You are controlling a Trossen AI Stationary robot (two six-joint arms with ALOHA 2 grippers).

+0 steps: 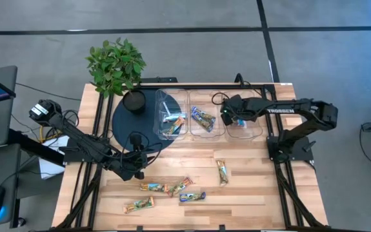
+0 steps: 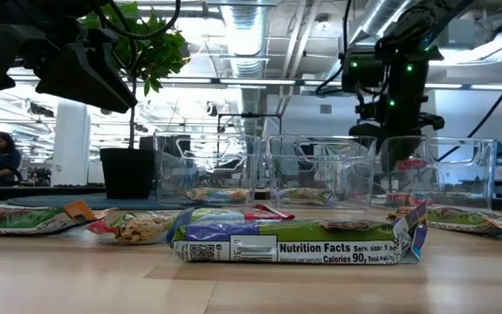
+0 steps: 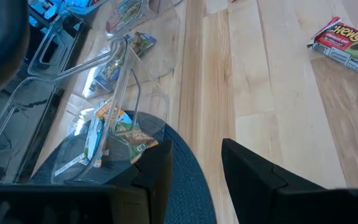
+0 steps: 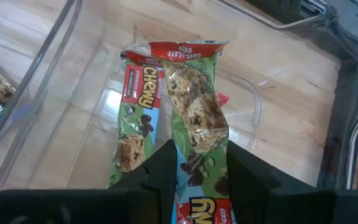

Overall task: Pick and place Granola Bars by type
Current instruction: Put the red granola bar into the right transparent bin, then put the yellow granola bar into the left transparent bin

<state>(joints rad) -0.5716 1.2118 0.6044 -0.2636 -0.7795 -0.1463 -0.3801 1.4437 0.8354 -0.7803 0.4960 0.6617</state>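
Overhead looks straight down; low camera sits table-level; both see the bins.

A: What carried everything?
B: A light wooden table.
A: Landmark?
B: The round dark mat at the plant-side corner. A black pot stood on it.
A: Beside the mat?
B: Three clear bins stood in a row leading away from it, the nearest bin overlapping its edge.
A: Loose items?
B: Granola bars lay clustered on the wood in front of the mat, toward the near edge. One more bar lay apart, in front of the middle bin.
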